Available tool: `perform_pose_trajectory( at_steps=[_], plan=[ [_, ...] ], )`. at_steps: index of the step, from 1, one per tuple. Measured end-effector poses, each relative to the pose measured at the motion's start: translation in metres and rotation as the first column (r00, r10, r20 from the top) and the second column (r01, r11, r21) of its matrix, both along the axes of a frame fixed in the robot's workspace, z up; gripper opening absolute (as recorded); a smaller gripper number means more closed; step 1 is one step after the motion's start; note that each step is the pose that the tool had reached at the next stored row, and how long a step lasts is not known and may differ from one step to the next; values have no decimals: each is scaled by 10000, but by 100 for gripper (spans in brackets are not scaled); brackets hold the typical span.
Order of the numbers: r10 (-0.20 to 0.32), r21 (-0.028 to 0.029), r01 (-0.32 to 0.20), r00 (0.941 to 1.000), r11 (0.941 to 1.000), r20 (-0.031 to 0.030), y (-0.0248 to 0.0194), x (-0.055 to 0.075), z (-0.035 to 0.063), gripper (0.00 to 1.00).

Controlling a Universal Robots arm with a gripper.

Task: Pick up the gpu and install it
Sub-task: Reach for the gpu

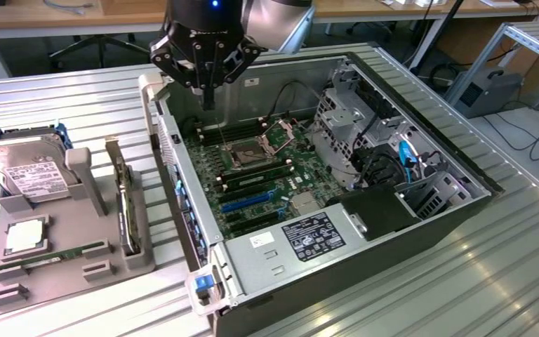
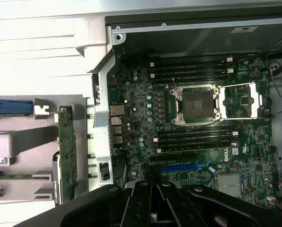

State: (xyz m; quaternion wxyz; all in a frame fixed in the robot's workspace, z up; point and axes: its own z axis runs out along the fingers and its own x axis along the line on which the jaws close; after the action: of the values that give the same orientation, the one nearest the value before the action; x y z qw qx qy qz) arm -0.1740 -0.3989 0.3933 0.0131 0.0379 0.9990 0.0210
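The gpu stands on its long edge in a slot of the grey holder, on the exterior view's left, beside the open computer case. The wrist view shows its dark-green board edge, the gpu, outside the case wall. My gripper hangs above the left side of the motherboard, apart from the gpu, fingers shut together with nothing between them. In the wrist view the gripper sits at the bottom edge.
A silver hard drive, a square chip and a narrow green RAM stick also rest in the holder. Inside the case are the open CPU socket, a drive cage and cables. Ribbed metal table surrounds everything.
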Motion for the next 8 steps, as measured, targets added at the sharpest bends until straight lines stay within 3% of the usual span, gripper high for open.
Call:
perform_pose_trajectory(
  at_steps=[8],
  plan=[
    [-1,-2,1,10000,10000,0,0,-25,0,11]
  ],
)
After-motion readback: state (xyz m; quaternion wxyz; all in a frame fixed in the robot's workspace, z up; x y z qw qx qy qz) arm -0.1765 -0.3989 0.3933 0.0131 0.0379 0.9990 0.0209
